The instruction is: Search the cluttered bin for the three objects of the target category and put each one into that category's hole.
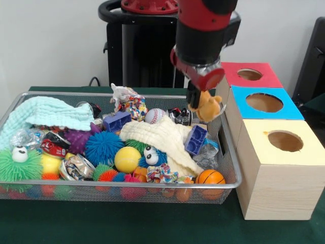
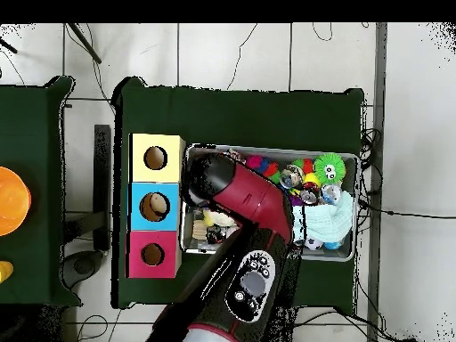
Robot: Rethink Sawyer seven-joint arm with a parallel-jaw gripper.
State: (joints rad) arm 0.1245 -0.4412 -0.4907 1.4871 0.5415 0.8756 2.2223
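My gripper (image 1: 202, 99) hangs over one end of the wire bin (image 1: 122, 184), shut on a tan plush toy (image 1: 207, 107) that dangles clear of the clutter. Just beside it stand three wooden boxes with round holes in their tops: red (image 1: 269, 76), blue (image 1: 284, 108) and yellow (image 1: 304, 152). In the overhead view the arm (image 2: 240, 200) covers the gripper, and a yellowish bit of the cream cloth (image 2: 212, 217) shows beside the blue box (image 2: 141, 207). The yellow box (image 2: 141, 158) and red box (image 2: 139, 255) flank it.
The bin holds a mint cloth (image 1: 48, 113), a cream cloth (image 1: 162, 137), blue bricks (image 1: 195, 139), a baseball (image 1: 155, 115), a yellow ball (image 1: 127, 159), spiky balls (image 1: 103, 146), crushed cans (image 1: 76, 166) and a small basketball (image 1: 210, 177). An orange object (image 2: 11, 200) sits on the neighbouring table.
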